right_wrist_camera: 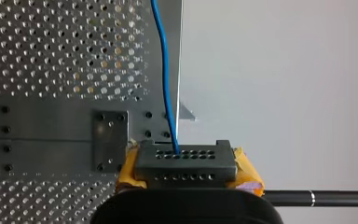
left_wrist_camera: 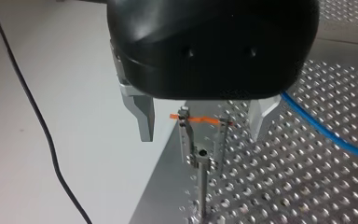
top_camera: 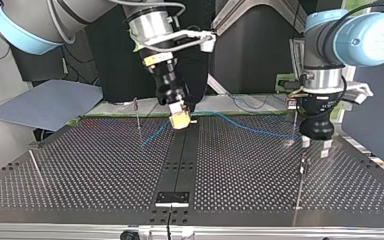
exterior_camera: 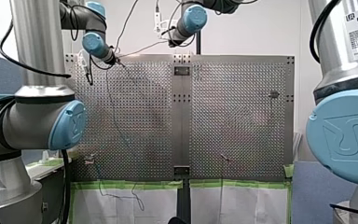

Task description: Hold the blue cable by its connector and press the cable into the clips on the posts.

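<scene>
1. Right gripper (right_wrist_camera: 186,179): yellow pads clamped on dark connector (right_wrist_camera: 185,161), above the table's centre strip.
2. Blue cable (top_camera: 245,127): leads from connector over perforated table (top_camera: 80,175) toward clip post (left_wrist_camera: 200,154).
3. Left gripper (left_wrist_camera: 202,134): metal fingers spread, flanking clip post, untouched.

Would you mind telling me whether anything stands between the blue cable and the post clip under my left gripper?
Yes, my left gripper itself: it straddles the clip with open fingers, and one finger sits between the clip and the blue cable, which runs over the table beside it. Nothing else visible intervenes.
</scene>
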You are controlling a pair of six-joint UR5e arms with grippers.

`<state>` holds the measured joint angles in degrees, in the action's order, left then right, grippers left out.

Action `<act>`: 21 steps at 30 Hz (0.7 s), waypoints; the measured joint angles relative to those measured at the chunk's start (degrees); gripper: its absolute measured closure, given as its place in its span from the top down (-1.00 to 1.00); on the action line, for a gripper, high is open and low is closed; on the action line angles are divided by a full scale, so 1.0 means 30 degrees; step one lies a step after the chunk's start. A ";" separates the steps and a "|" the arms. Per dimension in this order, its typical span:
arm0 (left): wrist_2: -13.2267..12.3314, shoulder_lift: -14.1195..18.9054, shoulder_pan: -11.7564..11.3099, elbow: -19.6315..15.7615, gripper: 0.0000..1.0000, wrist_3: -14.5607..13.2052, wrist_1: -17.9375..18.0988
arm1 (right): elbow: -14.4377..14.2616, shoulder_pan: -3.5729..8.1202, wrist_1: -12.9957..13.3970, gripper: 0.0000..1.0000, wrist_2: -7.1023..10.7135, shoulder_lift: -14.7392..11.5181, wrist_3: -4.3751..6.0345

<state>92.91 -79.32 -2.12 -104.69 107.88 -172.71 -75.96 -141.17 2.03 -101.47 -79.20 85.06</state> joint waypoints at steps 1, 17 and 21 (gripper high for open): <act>0.0147 0.0009 0.0031 0.0002 1.00 -0.0156 -0.0112 | -0.0004 0.0017 0.0000 -1.00 -0.0034 0.0001 0.0003; 0.1899 0.0034 0.0375 0.0103 1.00 -0.2670 -0.0412 | -0.0009 0.0129 0.0000 -1.00 -0.0104 0.0011 0.0010; 0.1884 0.0022 0.0484 0.0102 1.00 -0.3368 -0.0409 | -0.0011 0.0131 0.0000 -1.00 -0.0087 0.0012 0.0011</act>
<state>98.56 -79.25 -0.67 -104.38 97.77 -173.94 -75.99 -140.77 2.03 -101.74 -79.16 85.09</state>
